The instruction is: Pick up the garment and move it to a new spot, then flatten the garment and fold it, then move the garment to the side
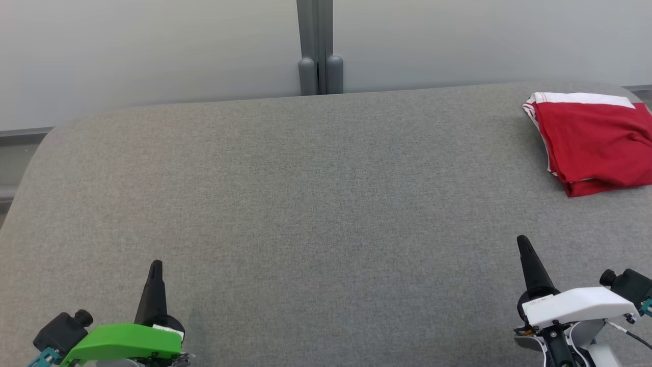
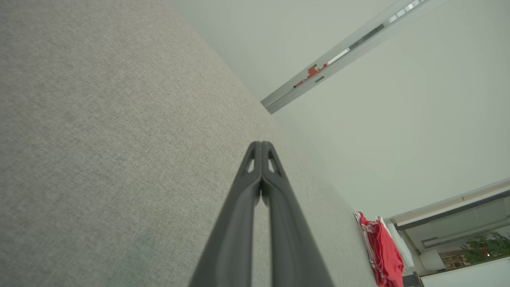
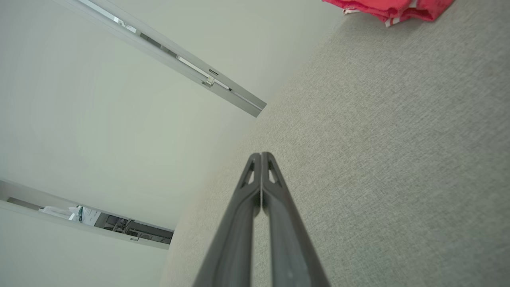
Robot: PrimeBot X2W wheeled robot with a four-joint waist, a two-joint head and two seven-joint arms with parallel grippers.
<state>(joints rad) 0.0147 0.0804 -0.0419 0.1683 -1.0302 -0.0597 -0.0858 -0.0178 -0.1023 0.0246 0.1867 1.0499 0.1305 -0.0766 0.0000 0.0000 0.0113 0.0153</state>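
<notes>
The garment (image 1: 596, 140) is red with a white band, folded into a compact stack at the far right of the grey fabric table (image 1: 305, 214). It also appears as a red bundle (image 2: 382, 249) in the left wrist view and at the top edge (image 3: 390, 8) of the right wrist view. My left gripper (image 1: 155, 265) rests at the lower left, shut, with nothing in it, its fingertips pressed together (image 2: 261, 144). At the lower right my right gripper (image 1: 522, 239) is likewise shut and empty (image 3: 261, 154), well in front of the garment.
A pale wall with a grey vertical post (image 1: 318, 48) runs behind the table's far edge. The table's rounded corner (image 1: 56, 132) lies at the far left. Wide bare fabric spans the stretch between the two grippers and the garment.
</notes>
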